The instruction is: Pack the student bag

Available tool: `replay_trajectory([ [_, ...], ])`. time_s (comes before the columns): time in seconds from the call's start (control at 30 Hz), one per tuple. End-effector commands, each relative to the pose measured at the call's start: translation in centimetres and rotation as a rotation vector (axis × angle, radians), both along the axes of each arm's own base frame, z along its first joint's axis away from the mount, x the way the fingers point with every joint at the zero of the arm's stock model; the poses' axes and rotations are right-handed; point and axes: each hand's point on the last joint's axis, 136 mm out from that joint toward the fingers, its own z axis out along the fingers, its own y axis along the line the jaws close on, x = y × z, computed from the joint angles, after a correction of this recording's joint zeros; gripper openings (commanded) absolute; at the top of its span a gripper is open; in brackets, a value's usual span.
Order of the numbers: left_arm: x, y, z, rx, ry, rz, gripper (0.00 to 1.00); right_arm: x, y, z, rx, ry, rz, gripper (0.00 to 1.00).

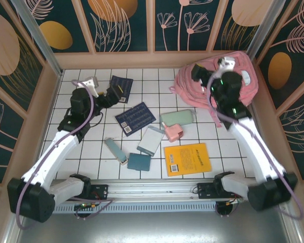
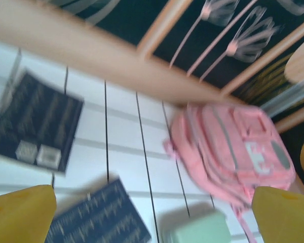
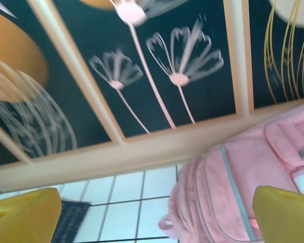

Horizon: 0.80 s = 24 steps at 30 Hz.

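Observation:
The student bag (image 1: pixel 190 86) is a large pink backpack lying at the back right of the tiled table; it also appears in the left wrist view (image 2: pixel 228 152) and the right wrist view (image 3: pixel 243 187). My right gripper (image 1: pixel 197 72) hovers over the bag's left part, open, its yellow fingers (image 3: pixel 286 215) wide apart with nothing between them. My left gripper (image 1: pixel 111 95) hangs open at the back left beside a dark blue notebook (image 1: pixel 121 86), with its yellow fingers (image 2: pixel 20 215) spread and nothing held.
On the tiles lie a second dark blue notebook (image 1: pixel 136 118), a mint green pouch (image 1: pixel 177 117), a small pink pouch (image 1: pixel 173 132), a grey notebook (image 1: pixel 151 140), a teal book (image 1: pixel 139 161), a slim teal case (image 1: pixel 115 150) and a yellow book (image 1: pixel 186 159). Wooden walls close in the back and sides.

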Motion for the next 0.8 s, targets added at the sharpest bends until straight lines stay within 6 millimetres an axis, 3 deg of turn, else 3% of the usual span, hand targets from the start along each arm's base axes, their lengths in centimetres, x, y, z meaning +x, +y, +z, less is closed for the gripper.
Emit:
replay_trajectory([
  [0.0, -1.5, -2.6, -3.1, -0.185, 0.166, -0.105, 0.99, 3.8, 0.5, -9.4, -0.075, 0.376, -0.029, 0.99],
  [0.1, -2.3, -4.1, -3.1, -0.267, 0.135, -0.193, 0.99, 7.7, -0.6, -14.5, -0.109, 0.522, -0.15, 0.99],
  [0.2, -2.2, -4.1, -3.3, -0.22, 0.138, -0.202, 0.99, 11.4, -1.7, -18.3, -0.151, 0.592, -0.178, 0.99],
  [0.3, -1.9, -3.5, -3.3, -0.138, 0.122, -0.185, 0.99, 14.6, -3.3, -21.4, 0.044, 0.65, -0.183, 0.99],
  [0.4, -2.4, -3.9, -2.9, -0.162, 0.1, -0.216, 0.99, 16.8, -4.1, -22.6, 0.018, 0.618, -0.135, 0.99],
  [0.47, -2.8, -4.0, -2.9, -0.175, 0.087, -0.235, 0.98, 17.6, -3.9, -22.5, 0.07, 0.557, -0.035, 0.92],
  [0.57, -3.1, -4.5, -2.7, -0.197, 0.076, -0.264, 0.97, 18.9, -4.7, -22.6, 0.09, 0.533, -0.019, 0.82],
  [0.77, -3.1, -5.0, -2.9, -0.221, 0.083, -0.29, 0.95, 20.4, -2.0, -25.6, 0.096, 0.631, 0.149, 0.68],
])
